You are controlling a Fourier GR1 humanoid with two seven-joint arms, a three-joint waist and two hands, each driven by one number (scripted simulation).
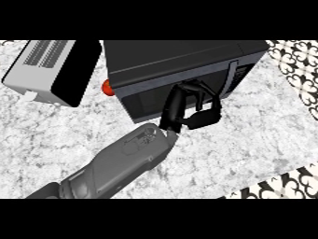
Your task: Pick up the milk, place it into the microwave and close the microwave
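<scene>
Our hand (192, 108) rests with fingers loosely spread against the front of the microwave (182, 65), whose door looks closed, so we seem nearly done.

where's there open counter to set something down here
Bare counter lies right of the microwave, and another wide patch left of the forearm below the white appliance. It is crowded at the microwave's front, where the hand sits.
</scene>
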